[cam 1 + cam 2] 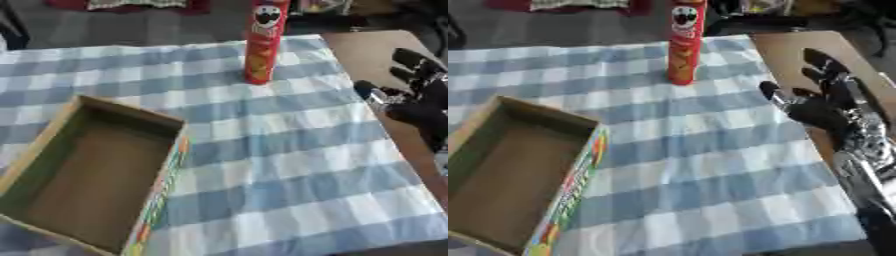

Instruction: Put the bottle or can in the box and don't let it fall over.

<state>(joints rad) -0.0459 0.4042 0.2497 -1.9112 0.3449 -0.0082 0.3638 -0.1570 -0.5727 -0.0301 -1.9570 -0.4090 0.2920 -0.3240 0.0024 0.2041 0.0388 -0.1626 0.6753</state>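
A tall red crisp can (263, 41) stands upright on the blue-and-white checked cloth (289, 150), near the table's far edge. An open cardboard box (83, 170) with a colourful printed side lies at the near left, nothing inside it. My right hand (826, 102), black with silver joints, hovers open at the table's right edge, fingers spread and pointing away from me, to the right of the can and a little nearer, apart from it. My left hand shows in neither view.
Bare brown tabletop (798, 50) shows beyond the cloth's right edge, under my right hand. Dark floor and some clutter (131, 5) lie past the far edge. Open cloth stretches between the can and the box.
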